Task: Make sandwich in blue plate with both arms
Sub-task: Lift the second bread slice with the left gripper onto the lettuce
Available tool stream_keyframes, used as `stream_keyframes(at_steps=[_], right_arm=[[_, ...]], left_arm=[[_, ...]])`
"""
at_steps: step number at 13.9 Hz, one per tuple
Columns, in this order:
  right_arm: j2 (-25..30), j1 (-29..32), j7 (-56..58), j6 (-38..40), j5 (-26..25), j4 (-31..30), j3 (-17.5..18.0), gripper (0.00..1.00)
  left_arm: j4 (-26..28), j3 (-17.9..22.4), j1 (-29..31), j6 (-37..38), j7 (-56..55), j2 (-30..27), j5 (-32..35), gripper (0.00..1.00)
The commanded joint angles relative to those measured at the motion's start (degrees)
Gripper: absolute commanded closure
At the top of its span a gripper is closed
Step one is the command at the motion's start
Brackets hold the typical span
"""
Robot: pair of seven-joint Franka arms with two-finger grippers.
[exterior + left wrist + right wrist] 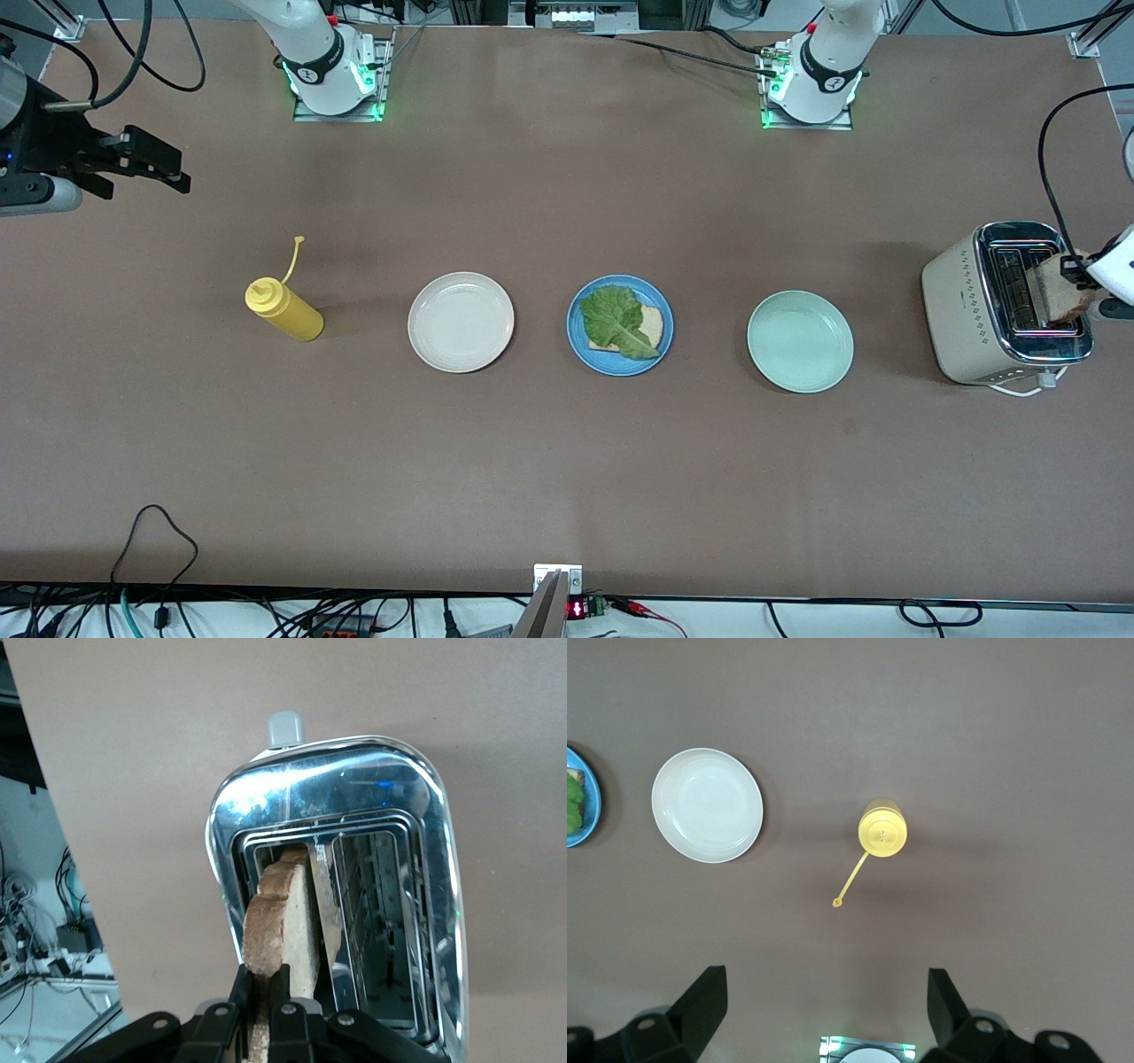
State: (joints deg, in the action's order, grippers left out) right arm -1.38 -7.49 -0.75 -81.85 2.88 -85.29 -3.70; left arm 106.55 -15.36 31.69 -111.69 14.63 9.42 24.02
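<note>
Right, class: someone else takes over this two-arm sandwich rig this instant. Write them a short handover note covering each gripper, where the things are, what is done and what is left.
Left gripper: shut on the slice of toast, which stands in a slot of the toaster at the left arm's end of the table.
Right gripper: open, empty, waiting above the table near the yellow squeeze bottle.
Blue plate: mid-table, between the beige-white plate and the mint-green plate.
Done: a bread slice lies in the blue plate with the lettuce leaf on it.
Left: lift the toast out and lay it on the lettuce.
</note>
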Motion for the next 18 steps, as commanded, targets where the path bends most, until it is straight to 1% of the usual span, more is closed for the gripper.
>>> stream_keyframes(at_steps=[1, 2, 4, 6, 8, 10, 11, 13, 14, 15, 16, 17, 18], right_arm=[[1.2, 7.3, 1.18, -0.41, -2.34, 0.04, 6.85, 0.0], [1.64, 7.58, 2.58, -0.41, -2.53, -0.05, 7.04, 0.0], [1.73, 7.58, 2.86, -0.41, -2.61, -0.05, 6.96, 0.0], [1.82, 7.32, 2.86, -0.33, -2.44, -0.05, 6.96, 0.0], [1.99, 7.31, 3.03, 0.11, -2.44, -0.05, 6.69, 0.0], [2.0, 7.31, 3.64, 0.29, -2.44, 0.21, 6.69, 0.0], [1.91, 7.31, 3.56, 0.38, -2.09, 0.39, 6.69, 0.0], [1.56, 7.23, 3.3, 0.2, -2.62, 0.39, 7.04, 0.0], [1.38, 7.31, 3.12, -0.49, -2.62, 0.39, 7.04, 0.0], [0.86, 7.4, 3.29, -1.2, -2.62, 1.26, 7.04, 0.0], [-0.02, 7.58, 3.47, -1.64, -2.7, 2.92, 7.04, 0.0], [-1.16, 7.58, 3.47, -1.56, -2.7, 4.59, 7.04, 0.0], [-2.04, 7.58, 3.38, -1.64, -2.79, 6.09, 6.96, 0.0]], left_arm=[[-7.39, -4.22, 0.3, 9.7, 2.51, -0.1, -0.46, 0.99], [-10.2, -5.72, 0.22, 14.09, 2.69, -0.1, -0.55, 0.99], [-14.69, -9.76, 0.22, 19.12, 2.08, 0.07, -2.29, 0.99], [-15.59, -13.8, 0.13, 20.54, 0.24, 0.07, -7.81, 0.99], [-15.59, -16.71, -0.05, 21.34, -2.66, 0.34, -14.32, 0.99], [-15.5, -19.52, -2.06, 21.43, -9.14, 0.69, -18.98, 0.99], [-15.5, -20.23, -4.51, 21.43, -11.87, 0.95, -20.14, 0.99], [-15.59, -20.41, -10.31, 21.25, -15.49, 2.01, -24.08, 0.99], [-15.59, -20.41, -12.94, 20.73, -18.12, 2.44, -27.67, 0.99], [-15.67, -20.41, -14.53, 20.29, -21.19, 4.27, -31.62, 0.99], [-15.76, -20.5, -15.07, 18.63, -22.35, 6.29, -36.45, 0.99], [-15.85, -20.41, -15.16, 15.48, -22.01, 8.58, -42.5, 0.99], [-15.68, -20.5, -15.51, 13.89, -21.31, 11.47, -47.17, 1.0]])
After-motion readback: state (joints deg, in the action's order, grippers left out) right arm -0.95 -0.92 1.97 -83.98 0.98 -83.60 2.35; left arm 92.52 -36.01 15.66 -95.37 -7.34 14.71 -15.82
